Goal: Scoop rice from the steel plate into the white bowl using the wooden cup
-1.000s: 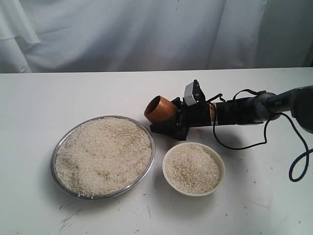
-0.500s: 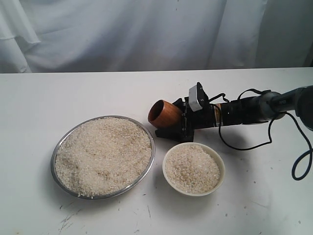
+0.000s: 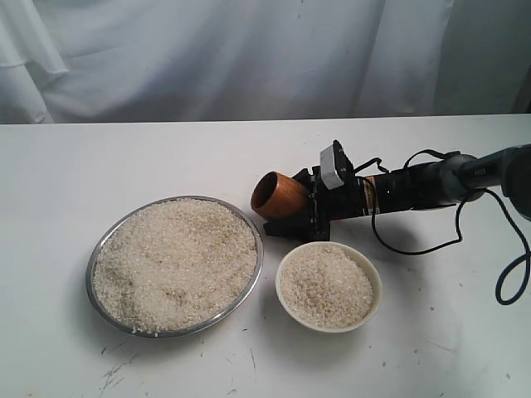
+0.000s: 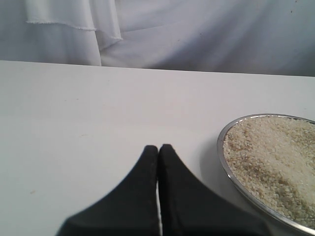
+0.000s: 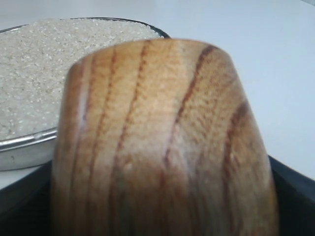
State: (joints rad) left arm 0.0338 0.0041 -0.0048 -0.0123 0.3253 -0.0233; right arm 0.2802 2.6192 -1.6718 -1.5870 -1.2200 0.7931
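**Cup held sideways, mouth toward the plate**

The right fingers are clamped on the small glossy orange-brown wooden cup behind the gap between plate and bowl. Its mouth faces the wide shiny steel plate of pale rice, probably for scooping. The small cream-white ceramic bowl already holds rice. The left fingers are pressed together, empty. The white bench is scuffed, with a white draped cloth behind.

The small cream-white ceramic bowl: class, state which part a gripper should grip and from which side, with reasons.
Probably the rim of the small cream-white ceramic bowl, pinched from straight above, one finger outside, one just inside. It stands upright, has no handle, looks too wide to span, and pale rice grains fill it nearly to the rim.
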